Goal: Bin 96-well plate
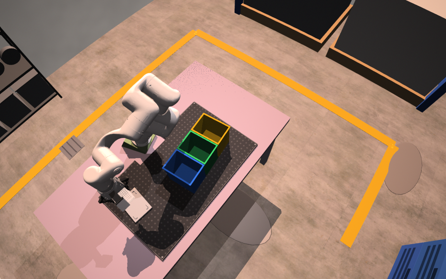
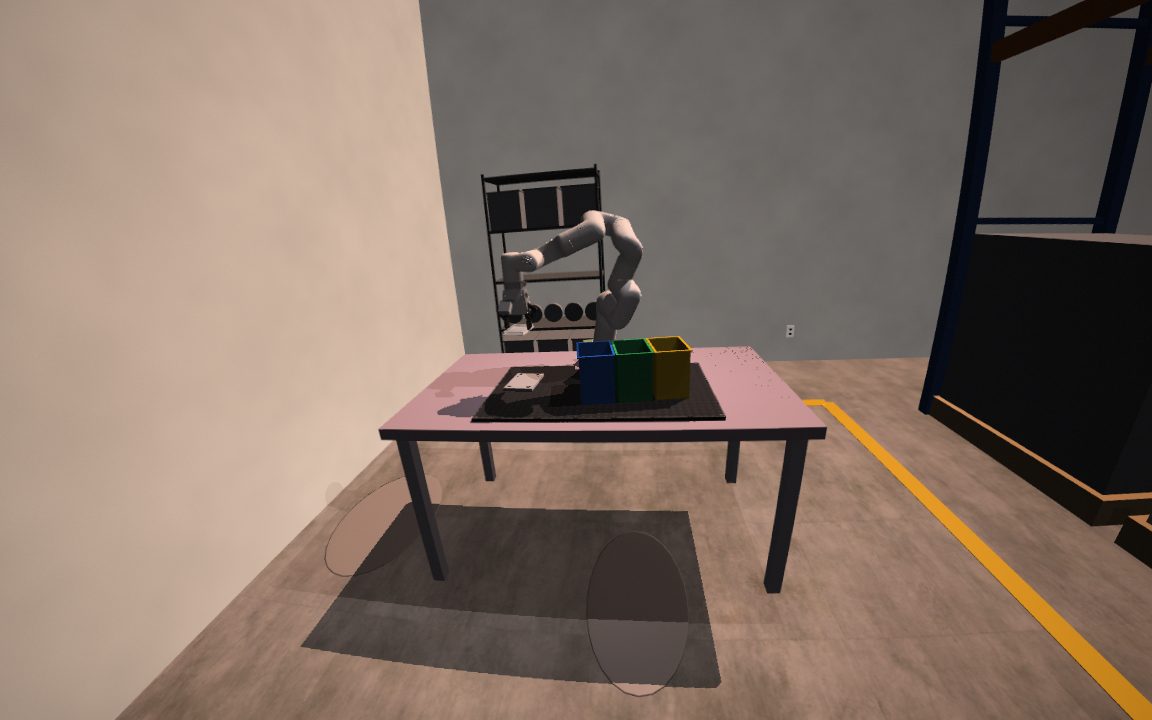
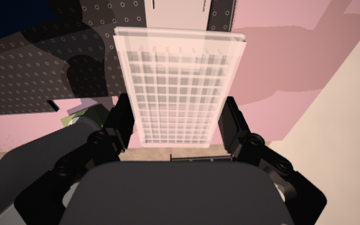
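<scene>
My gripper (image 3: pixel 177 106) is shut on the clear 96-well plate (image 3: pixel 178 94), its two black fingers on the plate's long sides. It holds the plate (image 1: pixel 124 195) well above the table, over the near end of the pale plate nest N1 (image 1: pixel 138 207), which lies bare on the black perforated mat. From the side the gripper (image 2: pixel 516 324) hangs high above the nest (image 2: pixel 523 381). The blue bin (image 1: pixel 183 168) stands upright on the mat, to the right of the nest and apart from the gripper. Its sign does not show.
A green bin (image 1: pixel 197 147) and a yellow bin (image 1: pixel 210 129) stand upright in a row behind the blue one (image 2: pixel 596 370). The arm's base sits on a green block (image 1: pixel 138 145) at the table's left edge. A black shelf rack (image 2: pixel 544 259) stands behind the table.
</scene>
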`<action>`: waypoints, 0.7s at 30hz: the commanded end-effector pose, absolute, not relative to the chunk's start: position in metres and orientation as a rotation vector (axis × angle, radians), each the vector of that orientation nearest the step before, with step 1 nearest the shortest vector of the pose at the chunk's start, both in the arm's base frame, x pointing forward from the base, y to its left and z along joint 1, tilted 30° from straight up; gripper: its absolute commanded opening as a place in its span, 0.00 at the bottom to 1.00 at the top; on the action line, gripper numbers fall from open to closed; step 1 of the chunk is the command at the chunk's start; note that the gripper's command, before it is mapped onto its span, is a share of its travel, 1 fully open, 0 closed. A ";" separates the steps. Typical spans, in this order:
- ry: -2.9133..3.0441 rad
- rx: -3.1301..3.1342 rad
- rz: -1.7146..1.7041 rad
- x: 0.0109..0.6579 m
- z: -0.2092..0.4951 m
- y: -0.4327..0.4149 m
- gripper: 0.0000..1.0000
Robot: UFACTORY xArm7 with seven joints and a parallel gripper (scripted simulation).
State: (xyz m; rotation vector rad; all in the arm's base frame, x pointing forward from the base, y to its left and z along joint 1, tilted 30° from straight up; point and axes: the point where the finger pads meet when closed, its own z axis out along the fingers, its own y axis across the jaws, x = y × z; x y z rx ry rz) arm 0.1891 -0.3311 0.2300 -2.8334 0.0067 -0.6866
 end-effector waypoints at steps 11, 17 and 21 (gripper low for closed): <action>0.008 -2.837 -0.690 0.185 0.239 -0.334 0.00; -0.039 -2.843 -0.697 0.185 0.240 -0.331 0.00; -0.231 -2.860 -0.723 0.188 0.244 -0.319 0.00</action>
